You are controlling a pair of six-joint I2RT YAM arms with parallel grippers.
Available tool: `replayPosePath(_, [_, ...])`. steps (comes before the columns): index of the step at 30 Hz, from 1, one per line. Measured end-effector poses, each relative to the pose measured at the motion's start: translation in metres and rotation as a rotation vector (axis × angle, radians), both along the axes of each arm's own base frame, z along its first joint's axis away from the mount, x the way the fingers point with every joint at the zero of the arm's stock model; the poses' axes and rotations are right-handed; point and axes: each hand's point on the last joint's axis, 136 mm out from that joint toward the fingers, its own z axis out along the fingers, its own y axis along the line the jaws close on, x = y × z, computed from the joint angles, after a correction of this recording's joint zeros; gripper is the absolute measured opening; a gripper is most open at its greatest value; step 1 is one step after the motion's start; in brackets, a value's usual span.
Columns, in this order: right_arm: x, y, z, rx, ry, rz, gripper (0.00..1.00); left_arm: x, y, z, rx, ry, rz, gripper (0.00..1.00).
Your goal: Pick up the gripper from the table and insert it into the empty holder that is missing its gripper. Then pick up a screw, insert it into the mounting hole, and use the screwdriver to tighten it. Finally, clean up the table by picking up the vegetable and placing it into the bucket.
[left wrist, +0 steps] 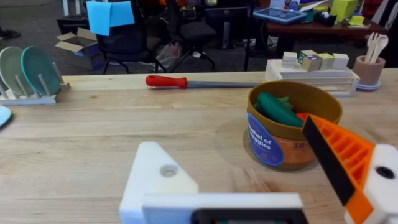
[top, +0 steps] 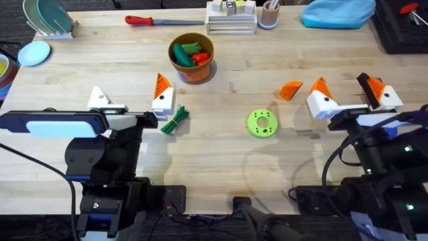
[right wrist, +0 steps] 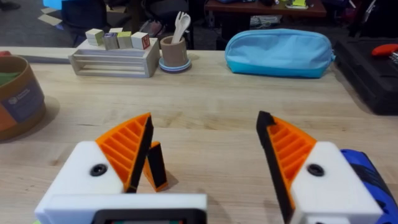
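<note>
Centrally, gripper (top: 291,90) apart from bucket (top: 192,57)

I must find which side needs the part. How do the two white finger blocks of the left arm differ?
The bare block is plain white on its inner face; the other block carries an orange ribbed pad there. The bare block stands away from the green bundle; the other block stands close beside it. Both are white; the bare one has an open round hole, the other a black screw.
</note>
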Motion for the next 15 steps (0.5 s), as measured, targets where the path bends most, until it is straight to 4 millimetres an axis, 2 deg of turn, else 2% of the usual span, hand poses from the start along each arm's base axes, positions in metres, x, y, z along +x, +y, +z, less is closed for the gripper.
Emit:
replayPosePath(13, [-0.0001, 0.0, -0.001, 0.0, 0.004, 0.0, 0.991, 0.0, -0.0003, -0.0003, 0.003, 0.001, -0.002, 0.991])
replayPosePath(15, [-0.0001, 0.0, -0.0006, 0.019, 0.004, -0.002, 0.991, -0.0005, -0.0013, -0.0067, 0.003, 0.032, -0.008, 0.991])
